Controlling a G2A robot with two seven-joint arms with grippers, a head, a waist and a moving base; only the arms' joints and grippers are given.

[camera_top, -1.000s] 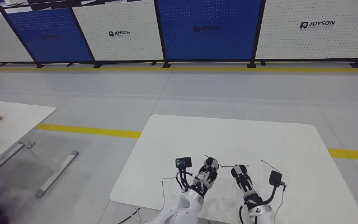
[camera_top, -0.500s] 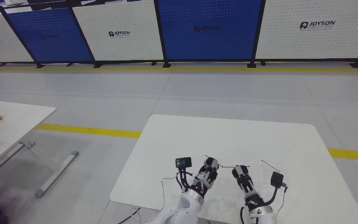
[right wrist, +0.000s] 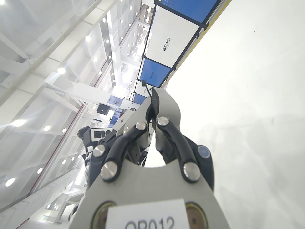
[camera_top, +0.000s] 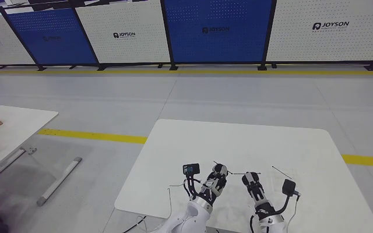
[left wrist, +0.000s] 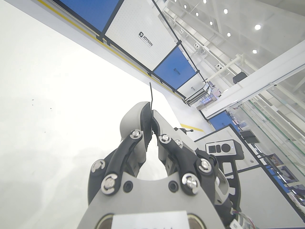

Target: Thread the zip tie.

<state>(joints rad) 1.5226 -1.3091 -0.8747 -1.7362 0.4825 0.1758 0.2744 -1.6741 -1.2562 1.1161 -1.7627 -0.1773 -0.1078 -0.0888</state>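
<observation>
Right arm edged toward 3 o'clock, left gripper [left wrist: 151, 115] and right gripper [right wrist: 152, 101] each pinching thin black plastic zip tie [left wrist: 151, 94].

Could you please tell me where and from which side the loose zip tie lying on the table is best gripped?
Probably at mid-strap, from straight above, fingers closing across its width. The loose zip tie lies flat on the table as a thin straight strip, so a sideways approach would find hardly any edge to catch.
</observation>
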